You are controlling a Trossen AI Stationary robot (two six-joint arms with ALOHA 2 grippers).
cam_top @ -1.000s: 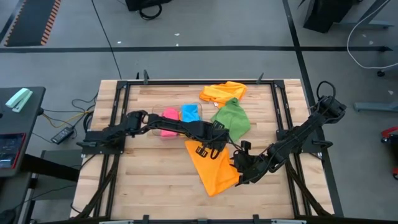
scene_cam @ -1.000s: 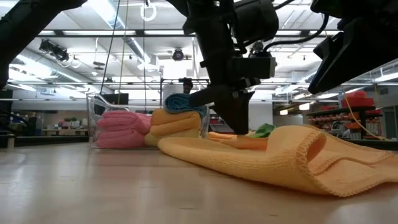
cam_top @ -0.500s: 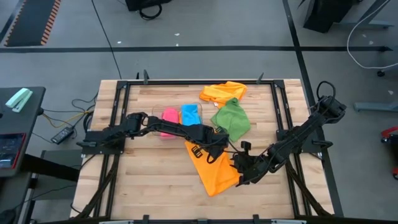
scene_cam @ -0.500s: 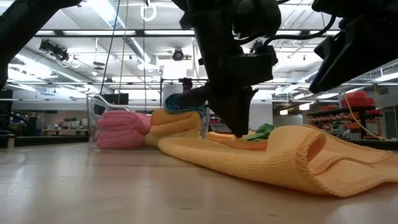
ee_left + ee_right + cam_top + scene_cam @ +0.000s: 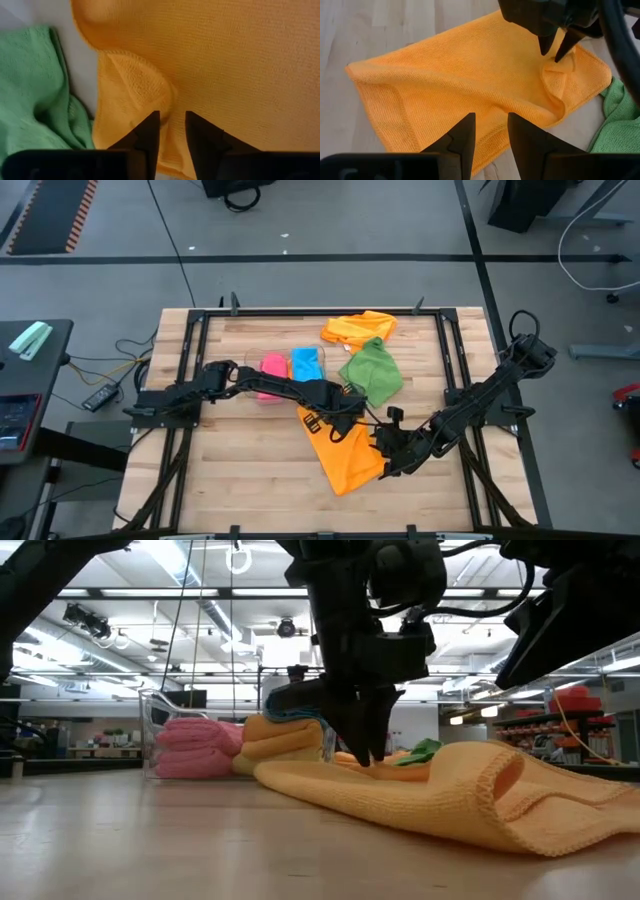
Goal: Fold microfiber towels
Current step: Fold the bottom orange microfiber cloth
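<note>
An orange towel (image 5: 345, 452) lies spread on the table's middle, and its near right end is doubled over into a raised loop (image 5: 500, 780). My left gripper (image 5: 172, 122) points down at the towel's far end, close to a crumpled green towel (image 5: 372, 370). Its fingers are slightly apart, astride a raised pucker. My right gripper (image 5: 491, 132) hangs open above the towel's near right edge and holds nothing. A second orange towel (image 5: 358, 328) lies crumpled at the far edge. My left gripper comes from above, pointing steeply down. Its fingertips (image 5: 545, 49) stand on the orange towel near its far edge, one on each side of a small raised pucker (image 5: 150, 92). The towel lies on the table, slack. I cannot tell whether the pucker is pinched.
A clear plastic bin (image 5: 150, 725) stands at the far left. It holds folded pink (image 5: 272, 368), blue (image 5: 305, 362) and yellow (image 5: 285, 735) towels. Bare wood shows along the table's near side and left side (image 5: 240, 460). A black frame (image 5: 195, 330) borders the table.
My left gripper has rolled about the line it points along, staying over the towel's far end. In the low view its fingers showed as one wedge and now show as two tips slightly apart. The towel and my right gripper have kept still.
</note>
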